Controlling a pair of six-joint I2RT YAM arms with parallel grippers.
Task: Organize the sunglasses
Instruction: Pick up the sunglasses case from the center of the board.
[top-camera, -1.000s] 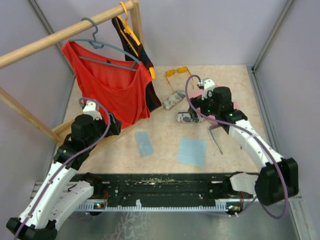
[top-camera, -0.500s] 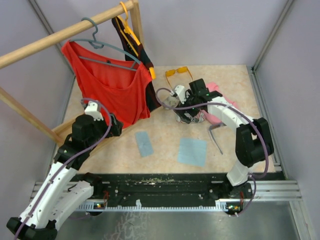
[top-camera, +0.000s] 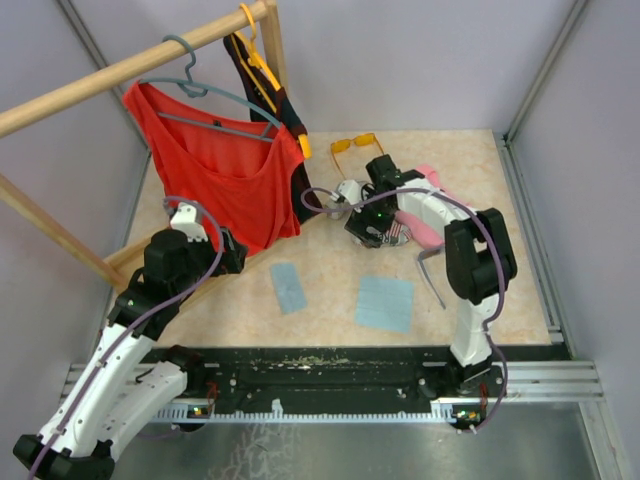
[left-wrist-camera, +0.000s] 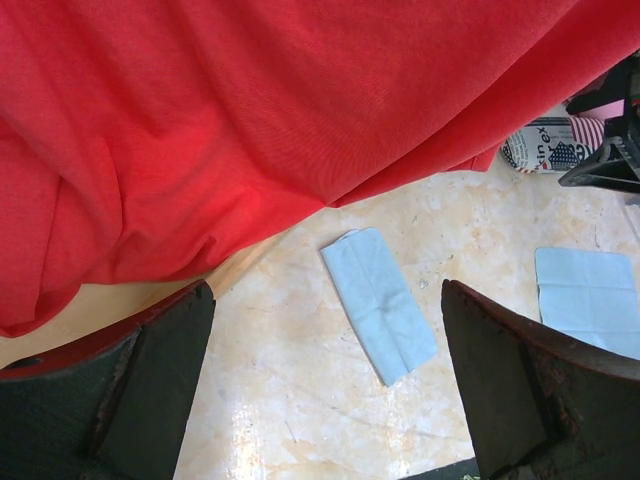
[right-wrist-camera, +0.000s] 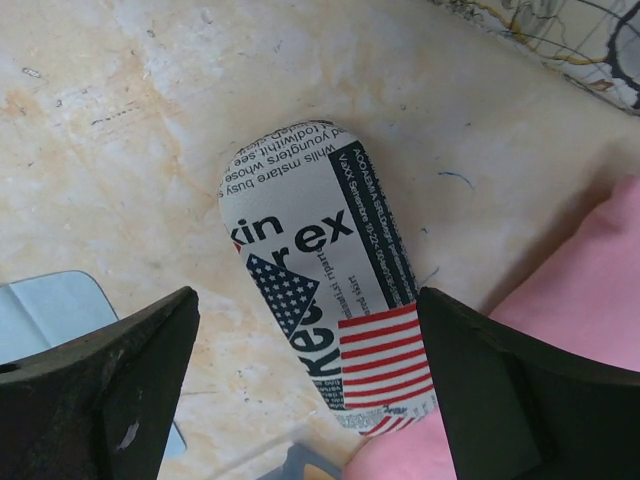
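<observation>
My right hand (right-wrist-camera: 310, 385) has swung in over the newsprint case (right-wrist-camera: 320, 270), spread wide and empty, so I'm starting there; orange sunglasses (top-camera: 343, 146) lie beyond it, the lilac pair (top-camera: 431, 280) nearer me

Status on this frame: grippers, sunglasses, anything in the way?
Left gripper open, empty, beside the red shirt. Right gripper open above the printed case. Orange sunglasses and grey sunglasses both loose on the table, neither held.
</observation>
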